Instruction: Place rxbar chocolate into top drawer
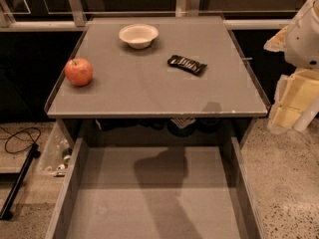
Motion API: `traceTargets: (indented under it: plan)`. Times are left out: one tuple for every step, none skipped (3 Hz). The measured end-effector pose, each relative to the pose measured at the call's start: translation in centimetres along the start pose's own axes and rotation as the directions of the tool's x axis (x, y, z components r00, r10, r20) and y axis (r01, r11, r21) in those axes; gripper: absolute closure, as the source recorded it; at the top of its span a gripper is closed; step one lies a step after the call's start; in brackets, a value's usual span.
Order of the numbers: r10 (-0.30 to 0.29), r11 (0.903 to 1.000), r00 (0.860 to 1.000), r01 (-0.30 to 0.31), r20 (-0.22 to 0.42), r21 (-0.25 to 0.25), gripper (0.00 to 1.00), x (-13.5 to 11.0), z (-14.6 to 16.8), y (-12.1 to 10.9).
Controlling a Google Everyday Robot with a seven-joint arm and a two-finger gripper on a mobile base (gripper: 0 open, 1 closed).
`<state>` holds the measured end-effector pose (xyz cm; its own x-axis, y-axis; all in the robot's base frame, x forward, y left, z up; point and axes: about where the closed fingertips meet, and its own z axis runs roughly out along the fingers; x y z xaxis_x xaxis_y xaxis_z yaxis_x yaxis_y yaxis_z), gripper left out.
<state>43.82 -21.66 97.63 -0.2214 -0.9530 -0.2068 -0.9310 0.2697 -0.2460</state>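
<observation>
The rxbar chocolate [187, 64] is a small flat black wrapper with white lettering, lying on the grey tabletop [149, 91] right of the middle. The top drawer [75, 183] is pulled out wide below the tabletop's front edge, with a plain flat bottom and nothing in it; a shadow falls across it. My gripper [291, 106] hangs at the right edge of the view, beside the table's right side and level with its front corner, well away from the bar. It holds nothing that I can see.
A red apple [79, 71] sits near the tabletop's left edge. A white bowl [138, 35] stands at the back middle. A black cable [20, 138] and a black bar [17, 183] lie on the floor at left. Speckled floor is at right.
</observation>
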Motion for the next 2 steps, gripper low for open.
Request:
traceTargets:
  plan:
    - [0.000, 1.0000, 1.000, 0.000, 0.000, 0.001, 0.00, 0.0, 0.0, 0.0]
    - [-0.020, 0.9992, 1.000, 0.020, 0.007, 0.036, 0.00, -1.3, -0.7, 0.4]
